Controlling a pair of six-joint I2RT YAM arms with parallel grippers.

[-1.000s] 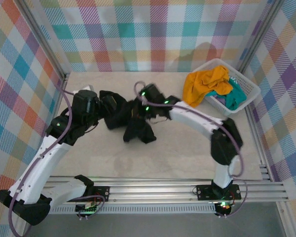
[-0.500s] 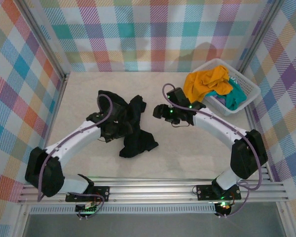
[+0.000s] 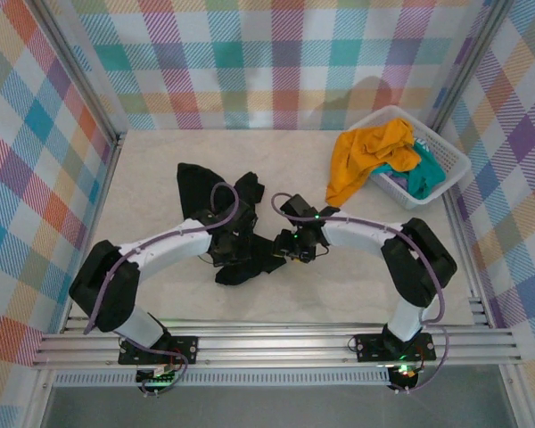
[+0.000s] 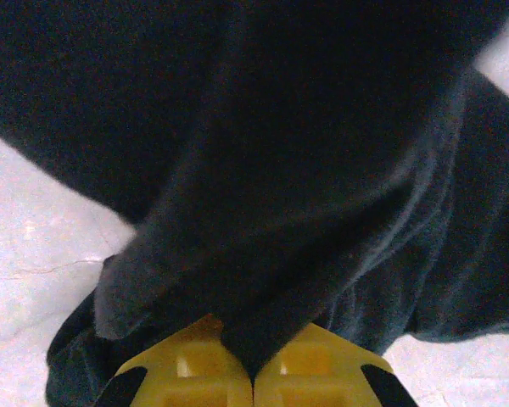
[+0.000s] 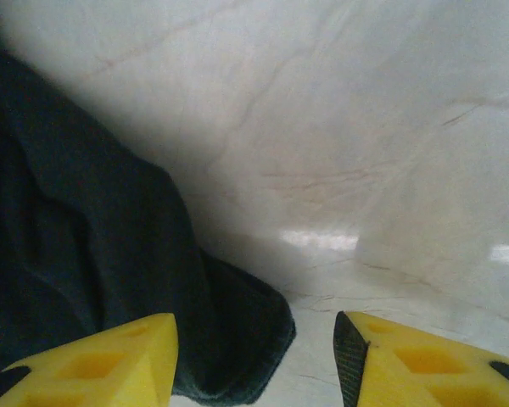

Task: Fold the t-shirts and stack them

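The white basket [image 3: 452, 153] sits in the far right corner of the table [image 3: 357, 290]. An orange-yellow t-shirt [image 3: 366, 150] is heaped in it and spills over the basket's left rim. A teal t-shirt [image 3: 423, 176] is bunched beside the orange-yellow one, deeper in the basket.

The black t-shirt [image 3: 196, 185] lies crumpled on the table, well to the left of the basket and nearer the arms' bases than it is. It is not folded. One lobe of cloth reaches away from the bases and another trails toward them.

Both arms stretch low across the table and meet at the black t-shirt, on the side of the heap that faces the basket. The left hand [image 4: 253, 375] is pressed into the heap. In its wrist view the two yellow fingers [image 4: 182, 373] meet, with a ridge of black cloth pinched between their tips, so this hand is clamped on the black t-shirt.

The right hand [image 5: 254, 365] is just beside the left hand, on the basket side. Its fingers [image 5: 424, 366] stand apart, so the hand is open and holds nothing. A rolled edge of the black t-shirt lies in the gap, close to one finger. Bare table shows in front of the other finger.
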